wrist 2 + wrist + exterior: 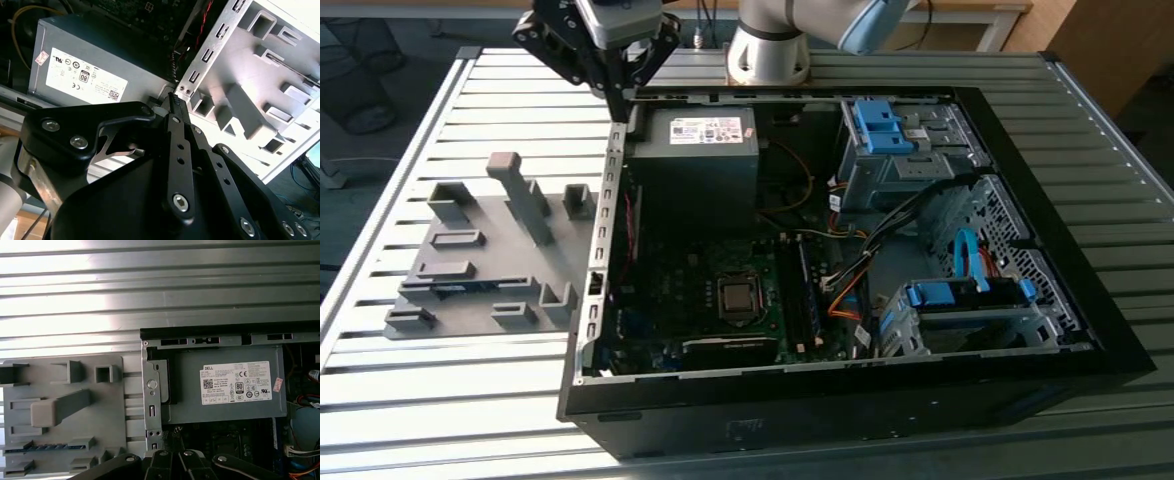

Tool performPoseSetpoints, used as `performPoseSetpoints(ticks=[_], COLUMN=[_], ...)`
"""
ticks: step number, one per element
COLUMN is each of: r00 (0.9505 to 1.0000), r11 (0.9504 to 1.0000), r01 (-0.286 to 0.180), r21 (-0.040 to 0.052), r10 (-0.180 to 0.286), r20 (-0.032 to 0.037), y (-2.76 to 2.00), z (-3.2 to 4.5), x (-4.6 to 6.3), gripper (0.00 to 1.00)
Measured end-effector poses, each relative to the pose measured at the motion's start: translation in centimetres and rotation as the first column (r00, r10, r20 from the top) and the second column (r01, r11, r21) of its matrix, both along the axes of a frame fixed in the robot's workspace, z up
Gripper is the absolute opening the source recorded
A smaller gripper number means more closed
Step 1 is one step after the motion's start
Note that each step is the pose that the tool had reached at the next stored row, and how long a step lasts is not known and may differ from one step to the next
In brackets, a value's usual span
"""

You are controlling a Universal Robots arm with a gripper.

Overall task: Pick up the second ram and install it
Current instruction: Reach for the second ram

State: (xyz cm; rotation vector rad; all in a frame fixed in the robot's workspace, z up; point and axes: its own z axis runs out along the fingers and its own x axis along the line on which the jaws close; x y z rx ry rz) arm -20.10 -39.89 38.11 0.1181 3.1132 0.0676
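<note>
The second ram is a thin blue-green strip lying in a slot of the grey holder plate, on the exterior view's left beside the open computer case. The first wrist view shows the ram too, seated between two grey blocks. My gripper hangs above the case's rear corner nearest the holder, well away from the ram. In the second wrist view its black fingers come together at the tip with nothing between them, so the gripper is shut and empty.
A grey power supply sits in the case just below the gripper. The motherboard, orange and blue cables and drive cages fill the case. Tall grey blocks rise from the holder plate. The slatted metal table lies around them.
</note>
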Motion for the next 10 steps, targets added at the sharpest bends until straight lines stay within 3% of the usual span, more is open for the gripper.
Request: performPoseSetpoints(ticks=[10], r00=[1.0000], r11=[1.0000], r01=[0.000], r21=[0.0000], r10=[0.000], r20=[-0.0001], y=[0.00], z=[-0.09], x=[-0.52], gripper=[0.11])
